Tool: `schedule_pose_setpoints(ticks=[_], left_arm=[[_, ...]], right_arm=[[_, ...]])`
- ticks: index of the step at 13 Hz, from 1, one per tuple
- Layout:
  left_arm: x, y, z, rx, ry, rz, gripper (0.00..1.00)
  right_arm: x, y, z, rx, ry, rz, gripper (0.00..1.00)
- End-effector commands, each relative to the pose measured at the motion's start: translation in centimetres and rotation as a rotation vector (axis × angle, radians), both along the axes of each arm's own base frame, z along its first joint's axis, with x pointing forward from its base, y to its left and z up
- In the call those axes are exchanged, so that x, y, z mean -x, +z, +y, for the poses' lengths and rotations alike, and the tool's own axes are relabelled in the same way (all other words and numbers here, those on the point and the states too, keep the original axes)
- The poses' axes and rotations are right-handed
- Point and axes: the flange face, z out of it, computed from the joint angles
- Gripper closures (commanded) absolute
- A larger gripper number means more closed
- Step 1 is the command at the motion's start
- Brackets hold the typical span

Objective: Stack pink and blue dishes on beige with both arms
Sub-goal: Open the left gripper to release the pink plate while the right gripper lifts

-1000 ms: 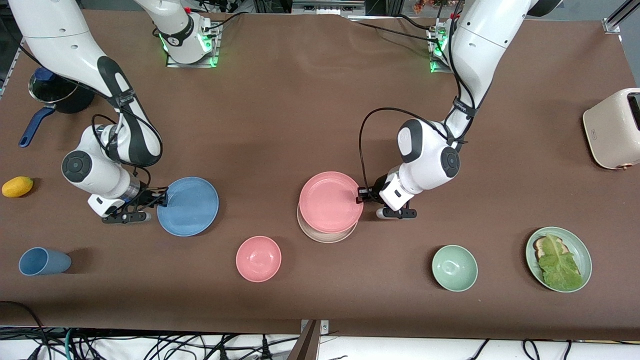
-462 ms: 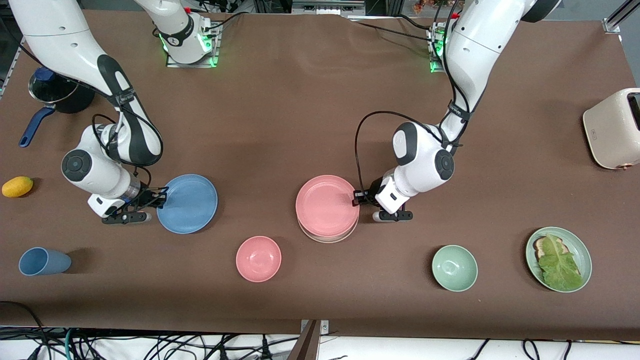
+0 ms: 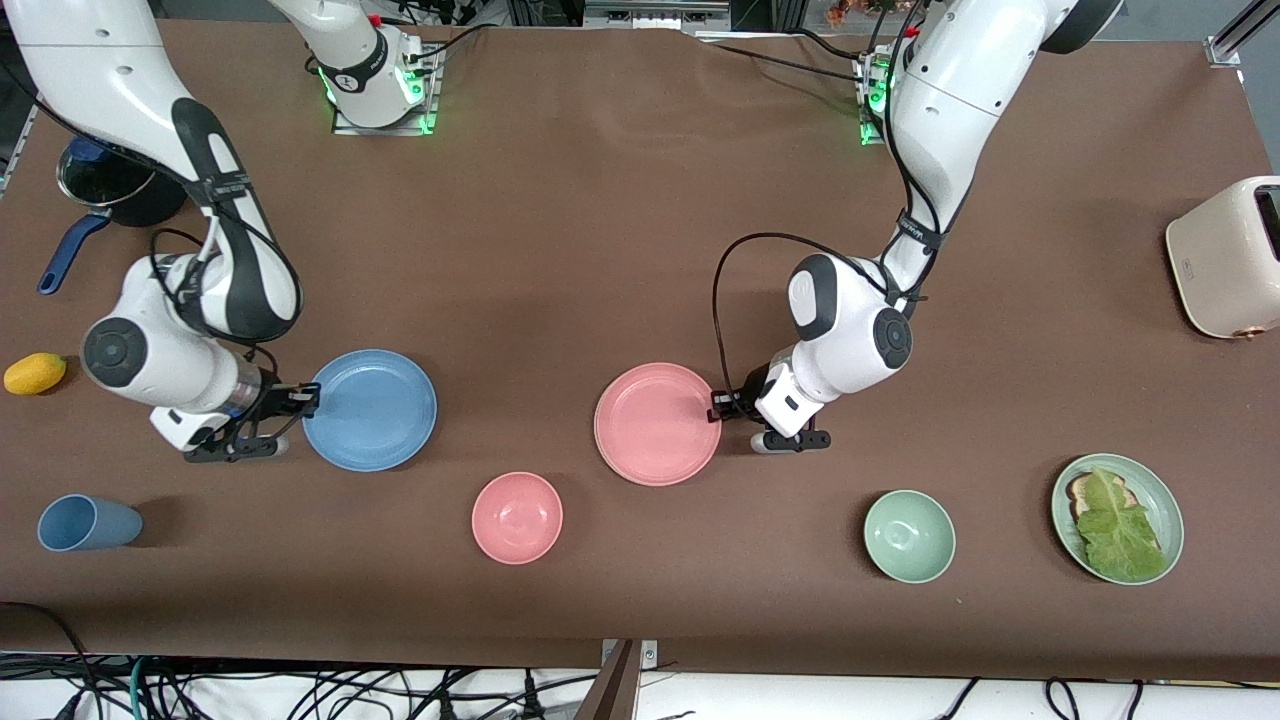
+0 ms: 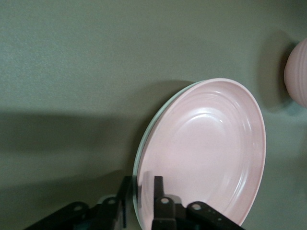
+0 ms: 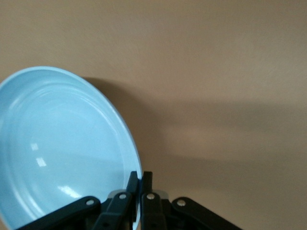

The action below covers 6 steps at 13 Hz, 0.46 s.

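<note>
1. I see open table [image 3: 560,250] between the two plates; only the pink bowl [image 3: 517,517] sits near that path.
2. The pink plate [image 3: 657,423] lies on the beige plate [image 4: 139,158], mid-table; left gripper [image 3: 722,405] straddles its rim, jaws narrowly apart.
3. The blue plate [image 3: 370,409] lies toward the right arm's end; right gripper [image 3: 300,400] pinches its rim, stack well apart.

The brown bench [image 3: 620,230] carries a pink bowl [image 3: 517,517], green bowl [image 3: 909,536], blue cup [image 3: 85,523], toaster [image 3: 1225,257], lemon [image 3: 35,373] and lettuce plate [image 3: 1160,500].
</note>
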Motion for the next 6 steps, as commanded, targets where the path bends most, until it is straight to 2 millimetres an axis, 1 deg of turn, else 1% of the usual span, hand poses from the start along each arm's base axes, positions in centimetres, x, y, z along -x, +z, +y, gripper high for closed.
schedule_pose_setpoints(ticks=[1,2,3,5,6], left_arm=[[-0.6,0.1,-0.6,0.016,0.024,-0.007,0.26],[-0.7,0.5,-0.5,0.028,0.038,-0.006,0.17],[-0.8,1.3,-0.7,0.042,0.045,-0.011,0.00],[-0.9,3.6,-0.2,0.051,0.031,-0.016,0.00],[-0.9,4.5,0.1,0.057,0.002,0.012,0.00]], right_arm=[[-1.8,4.7,2.1,-0.034,0.041,0.007,1.00],[-2.2,6.0,2.8,-0.042,0.051,0.004,1.00],[-2.5,6.9,3.8,-0.052,0.065,-0.004,1.00],[-2.5,7.5,6.2,-0.075,0.088,-0.010,1.00],[-2.3,7.6,7.4,-0.093,0.082,-0.008,1.00]])
